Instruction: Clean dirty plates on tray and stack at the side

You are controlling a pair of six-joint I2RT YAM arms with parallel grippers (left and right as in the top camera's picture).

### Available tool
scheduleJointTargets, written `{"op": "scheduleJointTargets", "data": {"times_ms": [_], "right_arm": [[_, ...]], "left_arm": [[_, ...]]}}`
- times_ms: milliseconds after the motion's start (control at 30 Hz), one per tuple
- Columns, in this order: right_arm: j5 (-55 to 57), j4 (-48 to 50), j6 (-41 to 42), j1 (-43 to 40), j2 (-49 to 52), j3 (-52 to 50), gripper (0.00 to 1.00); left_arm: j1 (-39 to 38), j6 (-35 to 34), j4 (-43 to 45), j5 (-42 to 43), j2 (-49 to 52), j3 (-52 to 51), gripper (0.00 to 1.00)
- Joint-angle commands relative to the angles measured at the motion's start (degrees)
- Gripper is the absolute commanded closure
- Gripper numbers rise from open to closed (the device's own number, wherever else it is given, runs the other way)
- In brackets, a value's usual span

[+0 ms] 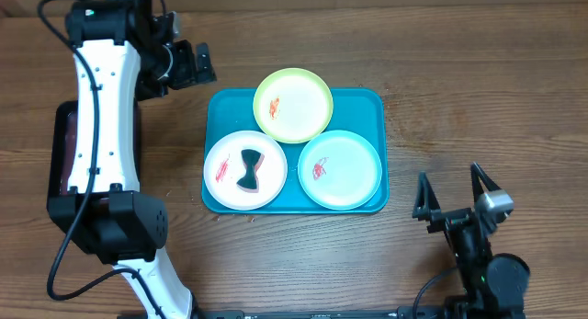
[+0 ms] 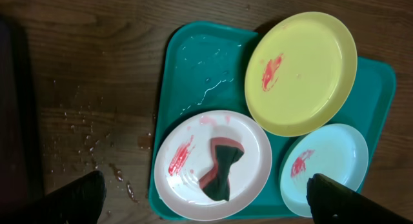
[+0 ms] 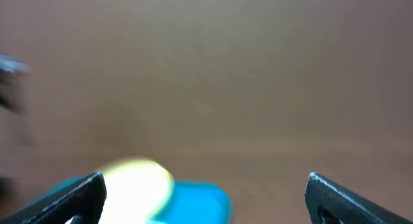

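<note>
Plates [image 1: 317,89] lay red-smeared on the tray [image 1: 367,103] mid-frame. Upper left, the left tool [image 1: 196,66] hung spread wide, empty; then white plate [image 1: 268,161] under a dark sponge [image 1: 248,170], green plate [image 1: 293,105], mint plate [image 1: 342,170]; lower right, right tool [image 1: 452,190] spread wide.

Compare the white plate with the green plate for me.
The white plate sits at the lower left corner of the tray in the overhead view. The green plate sits at the middle of the upper edge, overhanging the rim. The white plate has a dark sponge lying on it, while the green plate holds nothing. Both are round, shallow, of like size, and smeared with red.
</note>
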Motion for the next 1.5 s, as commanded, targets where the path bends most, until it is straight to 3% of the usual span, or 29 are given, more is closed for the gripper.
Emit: {"op": "scheduleJointTargets", "data": {"times_ms": [0,233,333,433,600,767,900,967,1033,1133,1233,1367,1467], "right_arm": [[-18.1,10.0,6.3,-0.1,-0.5,-0.6,0.00],[-16.7,36.5,5.9,-0.1,-0.5,-0.5,0.00],[-10.4,41.3,5.9,-0.1,-0.5,1.8,0.00],[-7.8,32.1,2.1,-0.1,1.2,11.9,0.00],[-8.0,0.0,-10.0,-0.1,12.6,34.8,0.00],[-6.8,-28.5,-10.6,-0.1,31.7,58.9,0.00],[-17.8,-43.0,-10.4,-0.1,45.3,73.3,0.00],[-26.8,-45.1,-10.4,-0.1,49.8,76.0,0.00],[-40.2,-38.9,-8.9,-0.1,55.3,76.2,0.00],[-43.5,-34.0,0.5,0.0,60.3,76.5,0.00],[-36.1,-37.5,1.8,1.9,65.5,78.2,0.00],[-17.5,-49.1,10.3,6.9,73.3,84.1,0.00],[-13.0,-55.2,11.5,11.2,79.1,87.8,0.00]], "left_arm": [[-0.2,-2.0,-0.5,1.4,0.1,0.4,0.00],[-1.1,-2.2,-0.3,2.2,0.1,0.3,0.00],[-1.2,-2.2,0.0,3.1,0.1,0.3,0.00],[-1.2,-2.2,0.2,3.5,0.1,0.3,0.00],[-1.2,-2.2,0.3,3.5,0.1,0.3,0.00],[-1.2,-2.2,0.3,3.6,0.1,0.3,0.00],[-1.2,-2.2,0.2,3.5,0.1,0.3,0.00],[-1.2,-2.2,0.2,3.5,0.1,0.3,0.00],[-1.2,-2.2,0.2,3.5,0.1,0.3,0.00],[-1.2,-2.2,0.2,3.5,0.1,0.3,0.00],[-1.2,-2.2,0.2,3.5,0.1,0.3,0.00],[-1.2,-2.1,0.1,3.5,0.1,0.3,0.00],[-1.2,-2.1,0.1,3.5,0.1,0.3,0.00]]}}
